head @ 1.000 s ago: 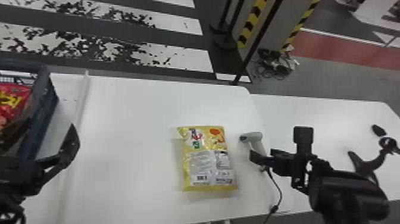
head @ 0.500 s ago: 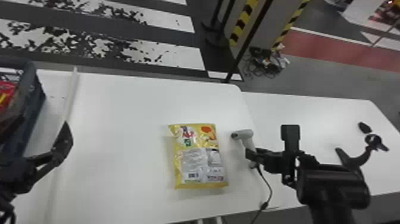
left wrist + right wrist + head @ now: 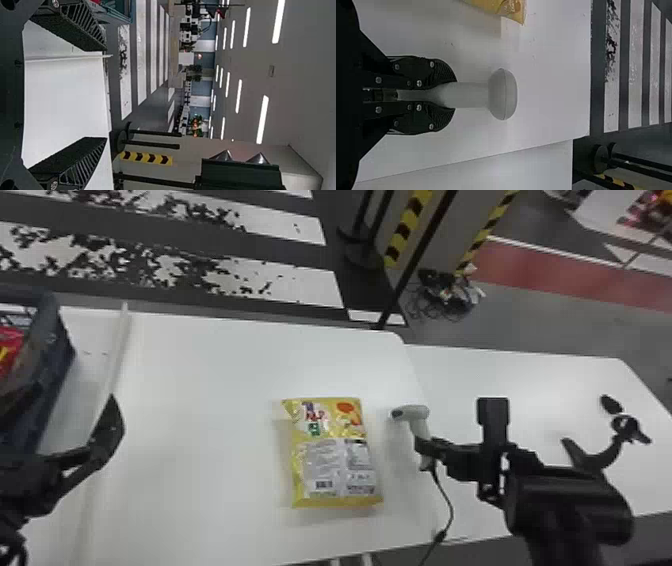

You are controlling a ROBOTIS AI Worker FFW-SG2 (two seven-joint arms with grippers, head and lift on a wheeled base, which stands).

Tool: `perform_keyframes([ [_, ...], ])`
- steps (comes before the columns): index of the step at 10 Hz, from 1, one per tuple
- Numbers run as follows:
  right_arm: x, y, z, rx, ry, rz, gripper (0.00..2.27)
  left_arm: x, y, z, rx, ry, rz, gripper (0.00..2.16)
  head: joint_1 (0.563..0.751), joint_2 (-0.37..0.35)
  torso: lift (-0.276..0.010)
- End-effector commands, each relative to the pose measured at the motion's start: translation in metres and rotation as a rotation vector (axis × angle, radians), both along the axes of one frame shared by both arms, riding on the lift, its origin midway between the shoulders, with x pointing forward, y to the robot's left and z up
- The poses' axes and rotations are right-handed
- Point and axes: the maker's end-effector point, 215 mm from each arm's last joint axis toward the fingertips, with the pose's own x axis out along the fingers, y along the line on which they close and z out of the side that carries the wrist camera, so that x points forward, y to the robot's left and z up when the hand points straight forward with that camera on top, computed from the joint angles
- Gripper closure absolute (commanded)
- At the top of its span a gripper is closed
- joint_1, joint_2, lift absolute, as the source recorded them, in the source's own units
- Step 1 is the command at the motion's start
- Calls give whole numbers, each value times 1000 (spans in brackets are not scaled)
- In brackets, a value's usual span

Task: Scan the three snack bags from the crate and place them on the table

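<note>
My right pincer (image 3: 454, 95) gripped the scanner (image 3: 503, 94), my left pincer (image 3: 106, 93) gaped empty, and scanning the bag (image 3: 332, 455) near the tabletop (image 3: 200, 415)'s right edge seemingly required aiming at its barcode (image 3: 324, 484).

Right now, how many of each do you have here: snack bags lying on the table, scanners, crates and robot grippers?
Snack bags on the table: 1, the yellow bag
Scanners: 1, the white scanner
Crates: 1, the dark crate
Grippers: 2, the left gripper and the right gripper
Total: 5
</note>
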Motion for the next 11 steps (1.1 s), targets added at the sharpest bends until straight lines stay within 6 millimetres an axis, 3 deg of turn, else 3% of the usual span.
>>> perform_keyframes([
  [1,-9,4,14,7,-8,-3,2256,0,-1,2,-1,-4,-1,73,695,-350,-62],
  [4,-47,38,41,51,28,5,2256,0,0,3,-1,-5,0,73,695,-350,-62],
  [8,-107,111,65,141,139,56,2256,-2,0,1,-3,-1,5,73,695,-288,-62],
  [11,-139,160,78,178,215,111,2256,-4,2,-1,-5,4,12,73,695,-233,-62],
])
